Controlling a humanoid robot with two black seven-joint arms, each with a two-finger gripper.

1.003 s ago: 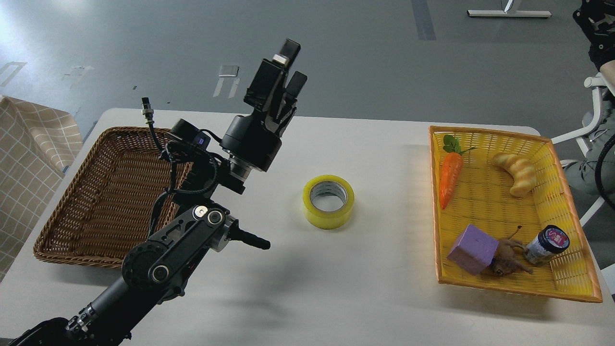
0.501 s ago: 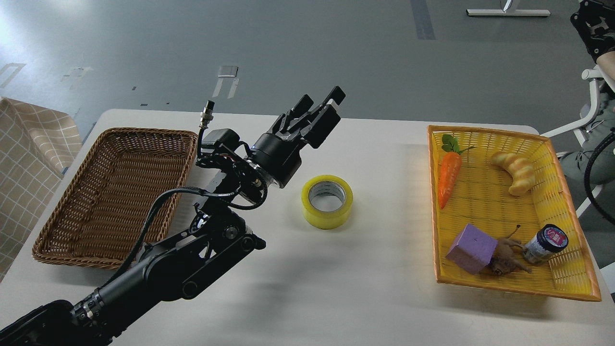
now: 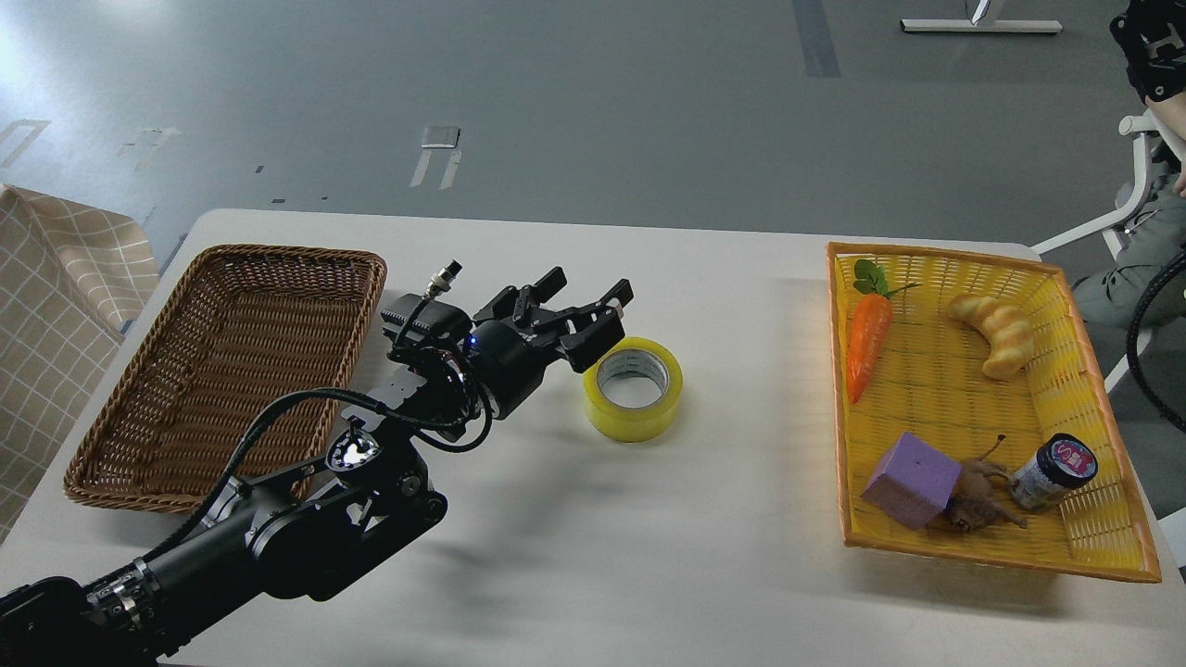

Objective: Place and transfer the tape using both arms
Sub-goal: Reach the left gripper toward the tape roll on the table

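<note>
The tape [image 3: 634, 387], a wide yellow ring with a pale inner core, lies flat on the white table [image 3: 649, 556] near its middle. My left gripper [image 3: 591, 298] is open, its two fingers spread and pointing right. It hovers just left of and slightly behind the tape, close to its rim, holding nothing. The left arm comes in from the bottom left. The right arm and its gripper are out of view.
A brown wicker basket [image 3: 222, 278] stands at the left, behind the arm. A yellow basket [image 3: 1093, 389] at the right holds a carrot [image 3: 869, 341], a croissant [image 3: 996, 333], a purple block [image 3: 913, 480], a small brown toy [image 3: 980, 498] and a jar [image 3: 1056, 472].
My left gripper has come down from a raised, upward-pointing pose and swung level towards the tape, with its fingers spread wider. The tape has not moved.
</note>
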